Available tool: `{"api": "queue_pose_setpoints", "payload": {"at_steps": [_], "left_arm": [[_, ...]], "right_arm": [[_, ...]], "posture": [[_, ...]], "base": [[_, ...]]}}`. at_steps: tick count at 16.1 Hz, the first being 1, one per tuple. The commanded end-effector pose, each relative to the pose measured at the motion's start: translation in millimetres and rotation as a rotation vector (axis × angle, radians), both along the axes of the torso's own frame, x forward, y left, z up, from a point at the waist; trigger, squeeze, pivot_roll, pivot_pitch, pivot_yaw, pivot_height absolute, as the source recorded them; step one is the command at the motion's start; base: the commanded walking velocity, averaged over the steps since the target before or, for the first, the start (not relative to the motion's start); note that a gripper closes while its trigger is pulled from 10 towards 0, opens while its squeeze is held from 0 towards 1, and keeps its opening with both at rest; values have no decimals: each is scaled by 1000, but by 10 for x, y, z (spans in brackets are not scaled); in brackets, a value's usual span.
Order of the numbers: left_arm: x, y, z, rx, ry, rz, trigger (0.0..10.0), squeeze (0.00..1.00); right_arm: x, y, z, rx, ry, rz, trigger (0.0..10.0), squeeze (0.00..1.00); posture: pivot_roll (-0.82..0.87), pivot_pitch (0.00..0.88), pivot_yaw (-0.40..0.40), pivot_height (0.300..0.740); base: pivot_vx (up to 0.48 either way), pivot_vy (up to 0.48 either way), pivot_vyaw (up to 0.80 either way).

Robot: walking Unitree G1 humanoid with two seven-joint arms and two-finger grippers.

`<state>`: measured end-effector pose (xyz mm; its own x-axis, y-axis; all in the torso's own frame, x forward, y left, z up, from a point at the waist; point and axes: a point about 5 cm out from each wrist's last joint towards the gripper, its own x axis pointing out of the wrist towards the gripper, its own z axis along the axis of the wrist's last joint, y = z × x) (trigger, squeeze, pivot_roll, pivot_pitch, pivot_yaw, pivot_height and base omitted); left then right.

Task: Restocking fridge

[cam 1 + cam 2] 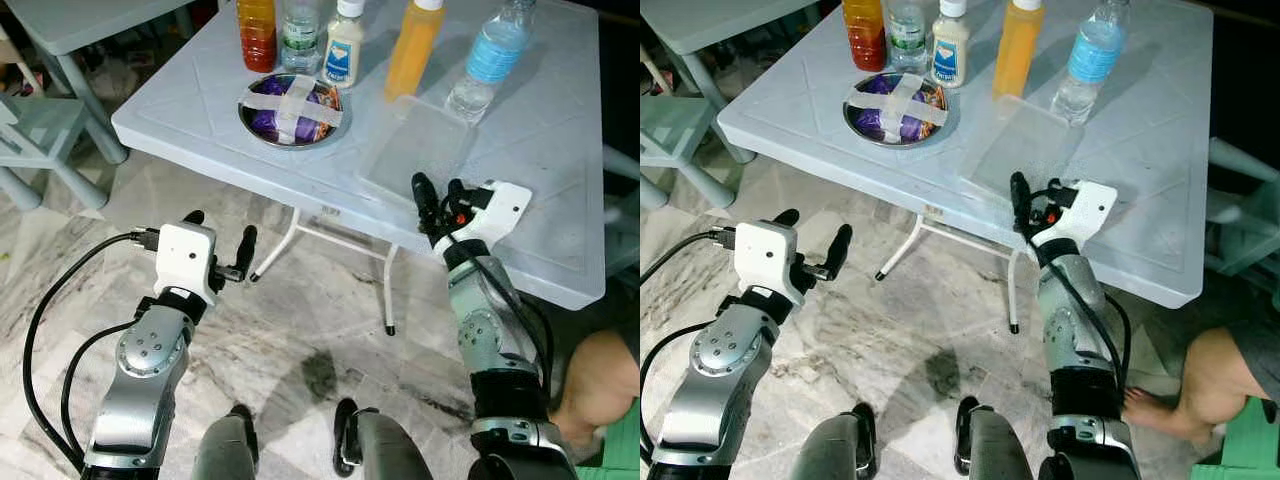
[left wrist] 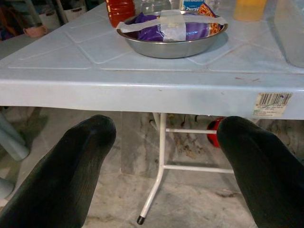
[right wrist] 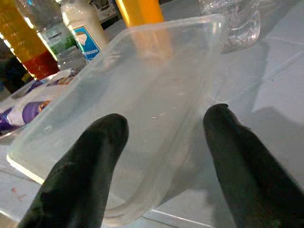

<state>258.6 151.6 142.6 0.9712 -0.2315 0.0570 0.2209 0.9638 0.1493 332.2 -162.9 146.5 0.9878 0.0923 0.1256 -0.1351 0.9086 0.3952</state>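
Facing the pale grey plastic folding table [image 1: 540, 200], you are bringing the right gripper [image 1: 440, 205] up to its near edge, right of centre in the head views, with the two black fingers spread apart and aimed at the clear rectangular plastic container [image 1: 418, 152] that is lying on the tabletop just beyond them. In the right wrist view that container [image 3: 142, 90] is sitting between and ahead of the fingertips [image 3: 102, 137], not yet touched. It looks empty, so you are probably dealing with something light, thin-walled and slick; a hard squeeze could flex or crack it, and a shallow bite could let it slide. Taking it across the near short rim, one finger over the lip and one outside, looks the safest hold. Behind it, along the upper edge of the frame, the tall orange juice bottle [image 1: 413, 48] and the clear water bottle with a blue label [image 1: 487, 62] are standing near enough to be knocked over. The white-labelled sauce bottle [image 1: 345, 45] and the steel bowl of purple packets taped across the top [image 1: 293, 110] are sitting further to the upper left. Your left gripper [image 1: 222, 248] is hovering at about tabletop height, in front of the table edge, fingers wide apart and holding nothing.
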Motion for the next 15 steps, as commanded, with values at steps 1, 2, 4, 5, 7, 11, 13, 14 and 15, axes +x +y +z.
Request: {"api": "queue_pose_setpoints", "payload": {"at_steps": [1,2,4,5,7,11,13,14,15], "left_arm": [[-10,-27,39,11,-10,-15,10000,0],[-6,-25,43,11,-12,-15,10000,0],[-6,-27,46,12,-13,-15,10000,0],[-7,-34,47,13,-14,-16,10000,0],[-6,-39,48,13,-15,-17,10000,0],[13,-49,59,17,-23,-15,10000,0],[16,-51,57,17,-24,-13,10000,0],[16,-53,57,16,-24,-13,10000,0],[19,-55,59,16,-25,-13,10000,0]], "right_arm": [[7,-44,-101,43,61,-9,0,0],[14,-52,-108,61,69,-12,0,0],[23,-57,-144,118,99,-14,0,0],[25,-46,-158,155,111,-10,0,0],[30,-42,-166,180,123,-10,0,0],[37,-20,-179,264,151,5,0,0],[42,-28,-176,296,158,5,0,0],[43,-31,-173,298,158,4,0,0],[48,-34,-163,305,158,4,0,0]], "posture": [[118,253,-25,740],[118,253,-25,740],[117,255,-25,740],[118,255,-24,740],[118,255,-24,740],[114,254,-28,740],[114,253,-29,740],[114,253,-29,740],[114,253,-30,740]], "base": [[0,0,0],[0,0,0],[0,0,0],[0,0,0],[0,0,0],[0,0,0],[0,0,0],[0,0,0],[0,0,0]]}}
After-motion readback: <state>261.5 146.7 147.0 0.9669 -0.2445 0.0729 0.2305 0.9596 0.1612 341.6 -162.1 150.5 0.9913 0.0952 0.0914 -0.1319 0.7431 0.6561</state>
